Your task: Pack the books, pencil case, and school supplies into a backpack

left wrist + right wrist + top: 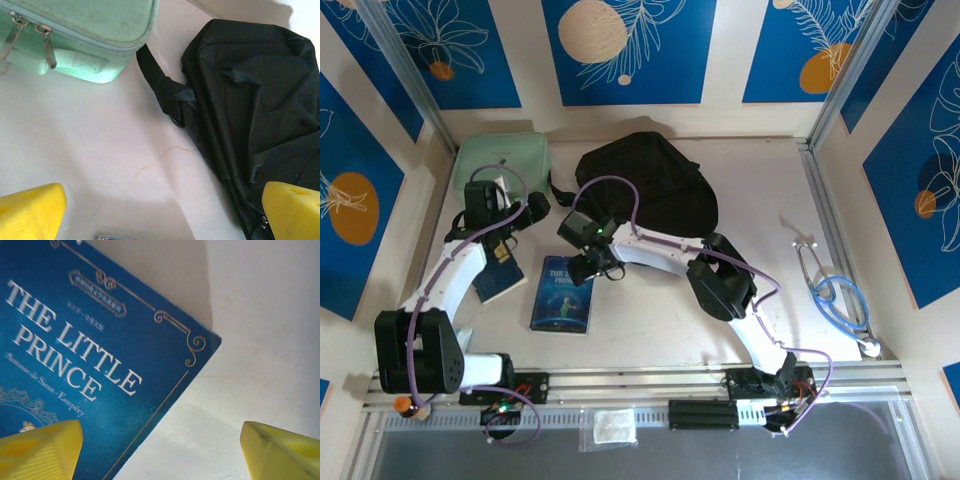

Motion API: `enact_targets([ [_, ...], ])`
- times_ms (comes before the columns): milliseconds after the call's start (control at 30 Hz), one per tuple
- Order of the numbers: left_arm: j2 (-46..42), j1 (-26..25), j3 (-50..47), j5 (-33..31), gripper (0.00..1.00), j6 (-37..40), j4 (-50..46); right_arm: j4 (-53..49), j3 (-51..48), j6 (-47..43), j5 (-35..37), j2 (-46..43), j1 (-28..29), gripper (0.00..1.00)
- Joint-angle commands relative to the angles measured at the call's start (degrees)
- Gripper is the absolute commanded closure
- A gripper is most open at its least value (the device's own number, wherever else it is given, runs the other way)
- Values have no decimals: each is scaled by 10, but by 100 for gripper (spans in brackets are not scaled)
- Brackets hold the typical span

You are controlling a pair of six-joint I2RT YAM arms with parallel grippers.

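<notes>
The black backpack (645, 180) (260, 100) lies at the back middle of the table, one strap (165, 87) reaching toward the mint green pencil case (503, 160) (85, 35). A bright blue book, "The Little Prince" (563, 293) (85, 365), lies flat in front. The dark navy book (500, 280) lies left of it, partly under my left arm. My left gripper (512, 220) (162, 215) hangs open over bare table between case and backpack. My right gripper (595, 265) (160, 452) is open above the blue book's top right corner, one fingertip (40, 450) over the cover. The school supplies are in view.
A blue stethoscope (838, 295) lies at the right side near the wall rail. A small clear packet (613, 427) rests on the front rail between the arm bases. Blue-patterned walls close in the table on three sides.
</notes>
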Motion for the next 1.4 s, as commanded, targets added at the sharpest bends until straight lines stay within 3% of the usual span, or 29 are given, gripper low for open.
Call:
enact_targets([
  [0,-12,7,-9,4,0,-12,-9,-43,27,-40,-3,23,13,17],
  [167,-10,7,-11,4,0,-22,-19,-65,52,-47,11,56,6,18],
  [400,-6,8,3,-2,0,-30,-105,-46,64,-33,52,76,-45,24],
  [567,-7,7,-19,53,1,-32,-124,-30,106,-40,-5,86,-73,32],
  [700,-7,-5,-43,77,7,-27,-150,-16,95,-6,-54,49,-78,36],
  [900,-9,-34,-78,63,18,-13,-197,-5,51,57,-92,21,-75,44],
  [1200,22,-49,-126,77,37,-10,-162,-9,38,89,-87,38,-73,60],
  [1367,54,-51,-129,83,40,-5,-143,-9,38,89,-92,50,-76,64],
])
